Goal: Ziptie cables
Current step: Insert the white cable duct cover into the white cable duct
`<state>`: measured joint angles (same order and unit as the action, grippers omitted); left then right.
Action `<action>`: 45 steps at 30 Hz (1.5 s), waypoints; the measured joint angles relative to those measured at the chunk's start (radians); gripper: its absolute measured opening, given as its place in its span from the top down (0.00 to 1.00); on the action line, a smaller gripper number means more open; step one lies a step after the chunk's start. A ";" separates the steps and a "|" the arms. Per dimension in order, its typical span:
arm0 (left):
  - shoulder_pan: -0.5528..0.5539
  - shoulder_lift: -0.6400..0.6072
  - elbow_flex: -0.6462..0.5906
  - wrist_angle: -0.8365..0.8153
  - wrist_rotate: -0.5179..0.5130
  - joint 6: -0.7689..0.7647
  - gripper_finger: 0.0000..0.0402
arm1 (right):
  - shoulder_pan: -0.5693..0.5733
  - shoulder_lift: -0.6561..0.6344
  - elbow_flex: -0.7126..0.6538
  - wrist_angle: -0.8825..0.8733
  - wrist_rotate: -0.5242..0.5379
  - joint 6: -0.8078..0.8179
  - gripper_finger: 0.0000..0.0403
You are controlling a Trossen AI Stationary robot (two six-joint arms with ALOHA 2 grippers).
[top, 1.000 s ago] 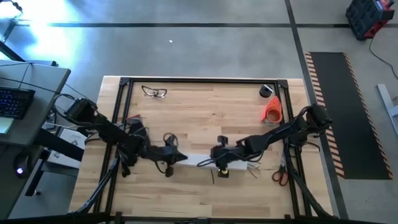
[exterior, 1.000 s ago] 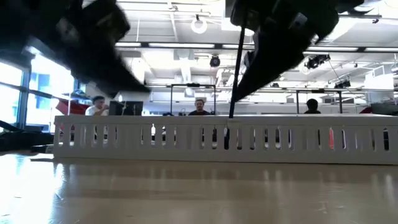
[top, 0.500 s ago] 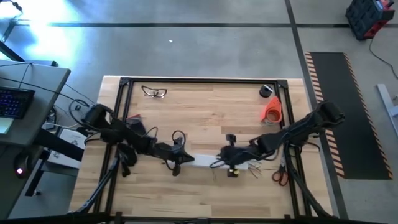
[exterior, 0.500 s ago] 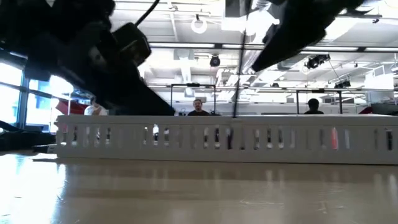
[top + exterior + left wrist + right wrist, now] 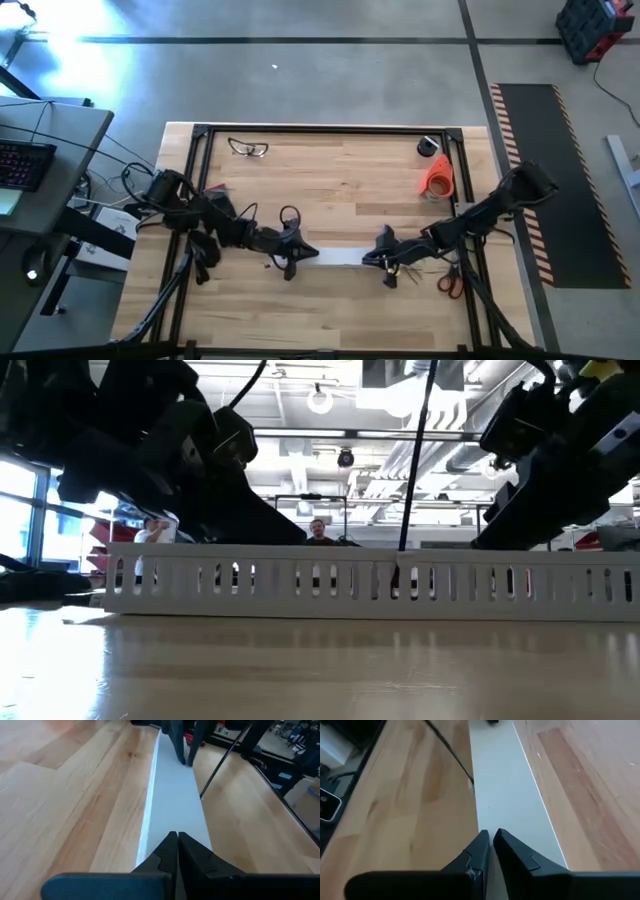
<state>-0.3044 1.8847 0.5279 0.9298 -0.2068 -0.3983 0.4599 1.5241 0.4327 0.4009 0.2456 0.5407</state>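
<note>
Both grippers were on or just over the top of the white channel [image 5: 340, 257]: the left gripper [image 5: 177, 840] with fingers nearly together over its left end, the right gripper [image 5: 491, 839] likewise narrow over its right end, probably to steady it on the table [image 5: 330, 180]. The ziptie [image 5: 413, 460] stood upright through a slot right of the channel's middle, seemingly threaded there for looping. Thin cables [image 5: 412, 276] fanned out on the wood just near the right gripper, not yet gathered. Safety glasses [image 5: 248, 148] lay at the far left.
</note>
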 joint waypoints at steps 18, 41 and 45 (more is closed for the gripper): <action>0.082 -0.397 0.037 -0.699 -0.049 -0.045 1.00 | 0.015 -0.216 0.077 -0.326 -0.337 -0.045 0.93; -0.030 -0.178 0.422 -0.770 -0.047 0.101 1.00 | -0.337 -0.320 0.077 -0.253 0.070 -0.431 0.93; 0.033 -0.184 0.468 -0.889 -0.067 0.138 1.00 | -0.220 -0.328 0.077 -0.262 -0.232 -0.339 0.93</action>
<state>-0.2716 1.7007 0.9960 0.0411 -0.2741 -0.2602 0.2402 1.1965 0.5095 0.1390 0.0134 0.2016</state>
